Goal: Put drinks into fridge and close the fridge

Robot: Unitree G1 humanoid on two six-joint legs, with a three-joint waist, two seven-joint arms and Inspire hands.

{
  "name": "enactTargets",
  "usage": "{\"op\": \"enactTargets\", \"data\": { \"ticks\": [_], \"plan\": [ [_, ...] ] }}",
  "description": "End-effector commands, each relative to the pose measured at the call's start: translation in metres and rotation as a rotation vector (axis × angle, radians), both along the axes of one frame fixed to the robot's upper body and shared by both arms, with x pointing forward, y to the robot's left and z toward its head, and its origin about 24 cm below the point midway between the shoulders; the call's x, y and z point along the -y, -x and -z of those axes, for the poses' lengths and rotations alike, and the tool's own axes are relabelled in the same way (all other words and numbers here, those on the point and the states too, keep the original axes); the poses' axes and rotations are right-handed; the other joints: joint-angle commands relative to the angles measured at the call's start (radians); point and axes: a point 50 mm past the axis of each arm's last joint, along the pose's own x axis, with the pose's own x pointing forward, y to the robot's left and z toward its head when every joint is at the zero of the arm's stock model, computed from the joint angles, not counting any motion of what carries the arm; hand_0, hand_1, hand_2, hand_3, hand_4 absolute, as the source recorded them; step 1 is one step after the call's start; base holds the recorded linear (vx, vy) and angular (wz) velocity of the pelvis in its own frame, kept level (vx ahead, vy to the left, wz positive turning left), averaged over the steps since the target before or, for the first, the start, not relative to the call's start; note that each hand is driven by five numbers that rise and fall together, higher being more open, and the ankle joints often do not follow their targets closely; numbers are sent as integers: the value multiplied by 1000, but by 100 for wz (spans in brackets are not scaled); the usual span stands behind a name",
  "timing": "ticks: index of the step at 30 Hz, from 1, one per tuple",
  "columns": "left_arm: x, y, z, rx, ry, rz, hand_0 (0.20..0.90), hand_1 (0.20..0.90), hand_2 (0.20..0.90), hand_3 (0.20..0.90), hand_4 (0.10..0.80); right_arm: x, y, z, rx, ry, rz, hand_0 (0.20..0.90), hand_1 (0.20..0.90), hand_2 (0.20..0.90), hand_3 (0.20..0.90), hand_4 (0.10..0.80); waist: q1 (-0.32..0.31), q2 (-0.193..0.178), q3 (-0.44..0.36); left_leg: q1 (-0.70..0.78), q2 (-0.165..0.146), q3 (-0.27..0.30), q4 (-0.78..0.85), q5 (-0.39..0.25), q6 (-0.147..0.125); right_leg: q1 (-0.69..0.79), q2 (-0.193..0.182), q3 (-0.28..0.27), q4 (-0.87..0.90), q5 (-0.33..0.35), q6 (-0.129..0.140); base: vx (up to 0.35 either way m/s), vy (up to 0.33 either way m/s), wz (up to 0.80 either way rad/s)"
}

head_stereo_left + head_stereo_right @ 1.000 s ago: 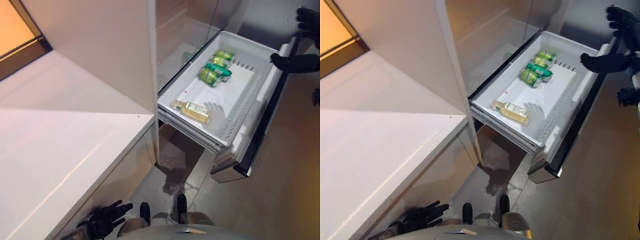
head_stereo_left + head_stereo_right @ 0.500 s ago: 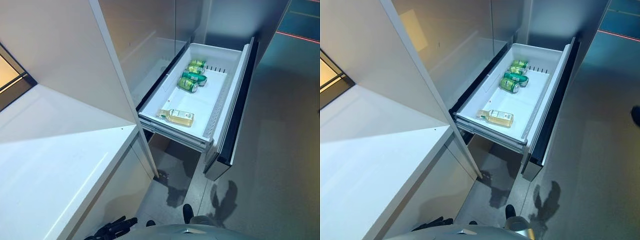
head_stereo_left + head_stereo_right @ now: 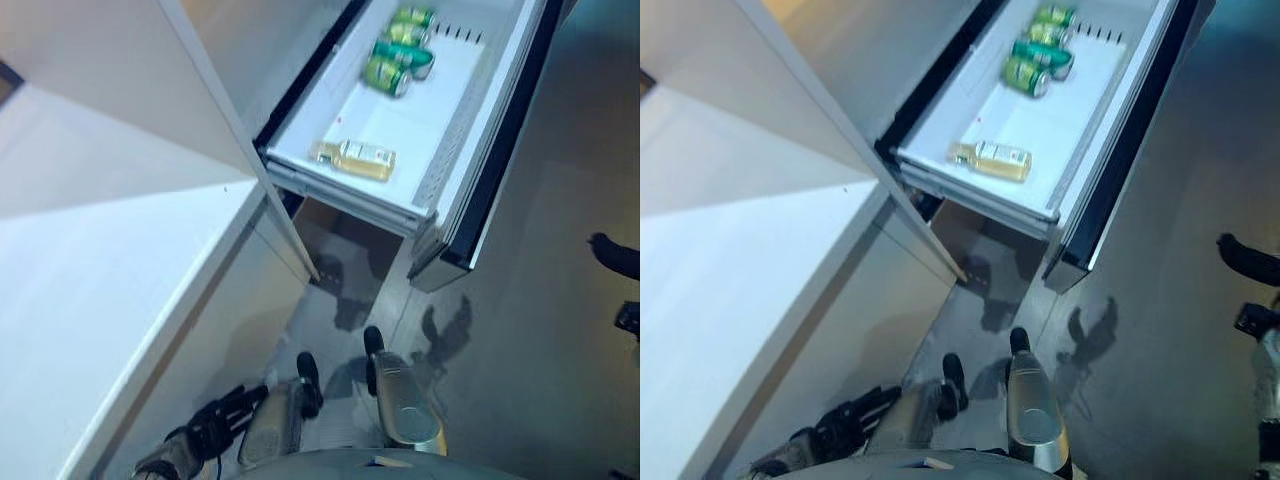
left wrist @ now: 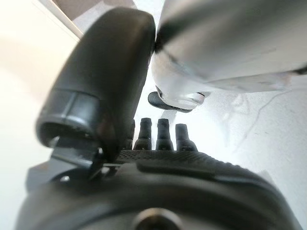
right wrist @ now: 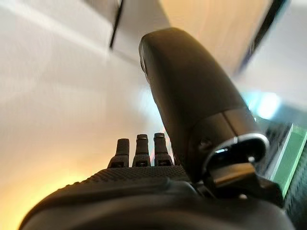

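The fridge drawer [image 3: 455,170] stands pulled well out across the upper middle of the frame, and the drinks lie in it: a pale bottle [image 3: 357,159] on its side near the front edge and four green cans [image 3: 398,55] close together toward the back. So the loading looks done and only the closing is left. Both hands are away from the drawer: the left hand [image 3: 222,425] hangs low at the lower left beside the white counter [image 3: 90,300], fingers straight and loose, holding nothing; the right hand [image 3: 1246,262] shows at the right edge, apart from the drawer front, and its wrist view shows straight fingers and an empty palm. The risk lies in the push. A shove at one corner could skew the drawer on its runners and jam it, and a hard one would likely send the lying cans and bottle rolling against the wall.
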Motion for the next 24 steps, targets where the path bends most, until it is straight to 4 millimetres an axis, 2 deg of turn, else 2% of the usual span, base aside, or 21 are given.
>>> {"op": "enactTargets", "data": {
  "ticks": [1,4,5,11,12,13,18,24],
  "plan": [
    [-20,29,2,-91,-66,5,900,900,900,900,800,-16,-21,-60,263,125,-121,900,900,900,900,800,40,-45,-28,-86,-38,0,149,-118,78,-3,18,-66,201,-186,-76,-39,-40,4],
    [-19,19,0,-69,-83,22,900,900,900,900,800,-40,-45,-72,274,164,-257,900,900,900,900,800,61,-45,-8,-122,-42,-14,183,-122,81,-31,18,-79,229,-190,-84,-41,-36,4],
    [-19,17,-1,-66,-85,24,900,900,900,900,800,-44,-48,-74,277,168,-273,900,900,900,900,800,64,-44,-6,-126,-42,-16,189,-122,81,-33,18,-81,232,-190,-85,-19,-20,10],
    [-11,12,0,-75,-89,53,900,900,900,900,800,-101,-78,-101,352,248,-571,900,900,900,900,800,96,-41,-4,-125,-49,-25,204,-124,82,-17,13,-91,230,-189,-89,18,-4,5],
    [-10,12,0,-76,-89,54,900,900,900,900,800,-102,-79,-101,353,250,-576,900,900,900,900,800,97,-41,-4,-124,-49,-26,203,-124,82,-15,13,-92,230,-189,-89,82,-1,8],
    [-8,13,1,-86,-90,64,900,900,900,900,800,-118,-82,-108,382,284,-646,900,900,900,900,800,105,-39,-8,-113,-48,-25,198,-121,80,0,10,-94,223,-187,-89,77,-1,6],
    [-2,19,5,-119,-84,88,900,900,900,900,800,-154,-87,-122,464,309,-822,900,900,900,900,800,126,-35,-20,-84,-55,-27,191,-119,77,41,1,-99,207,-184,-85,94,8,2],
    [3,29,9,-160,-98,135,900,900,900,900,800,-198,-99,-129,470,318,-975,900,900,900,900,800,157,-32,-31,-47,-60,-30,189,-119,76,88,-15,-106,190,-176,-76,116,46,2]
  ]
}}
